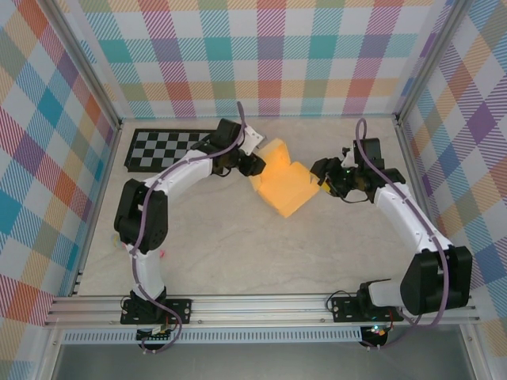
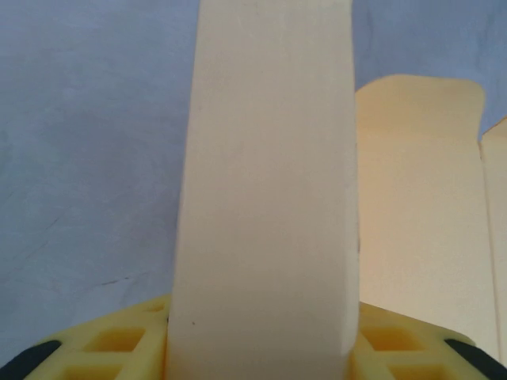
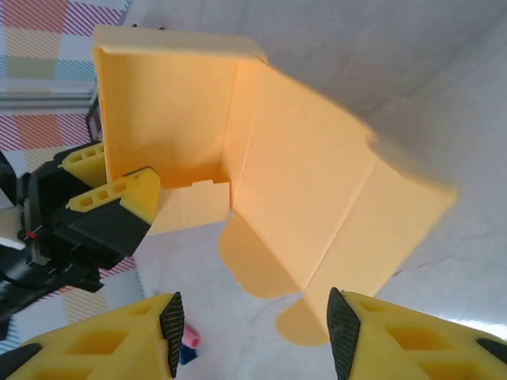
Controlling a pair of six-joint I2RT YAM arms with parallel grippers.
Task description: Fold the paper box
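The left pincer (image 1: 257, 165) straddles paper box (image 1: 285, 186) flap, grip unclear; right pincer (image 3: 257, 328) spread nearby

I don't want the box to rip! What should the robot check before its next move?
1. Is the paper box between both arms? ok.
2. Is the left gripper at a flap? ok.
3. Is that flap clamped? cannot tell.
4. Is the right gripper open? ok.
5. Is the box folded shut? not ok.
6. Is the checkerboard out of the way? ok.
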